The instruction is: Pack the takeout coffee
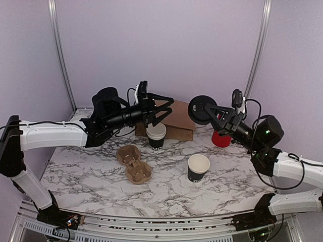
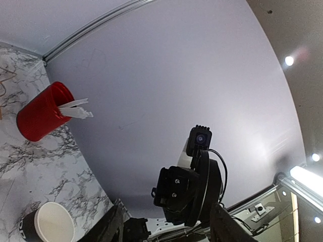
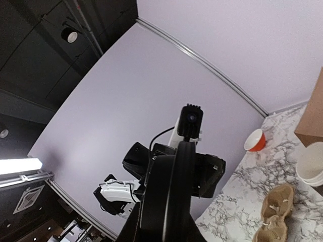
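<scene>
**Top view.** The left gripper is released. Its jaws are forked wide with nothing between them, just above a stack of white-rimmed black paper cups at the far middle of the white marble-patterned table. The right gripper is clenched on the round black plastic lid, which it holds on edge in the air over the table's far right part. The lid covers no cup. The single small black paper cup with a white inside stands uncovered right of centre, well apart from the lid. A brown paper bag sits behind the stack, its left part hidden by the left gripper. A red cylinder is half hidden behind the right arm. A brown moulded cardboard cup carrier lies left of centre. Plain lilac walls with metal rails close in the table.

**Left wrist view.** Only the tips of the left gripper's own two dark fingers show at the bottom edge, spread apart. The right gripper faces this camera, and the lid in it is hard to make out against the black housing. The single cup is cut off at the lower left corner. White sticks jut from the red cylinder. Ceiling lights glare at the right.

**Right wrist view.** The lid, seen edge-on, fills the lower middle and hides the right gripper's own fingertips. The bag and the stacked cup rims are cut off at the right edge, the carrier at the bottom edge. A small red vessel with a white inside sits by the far wall, and what it is I cannot tell.
</scene>
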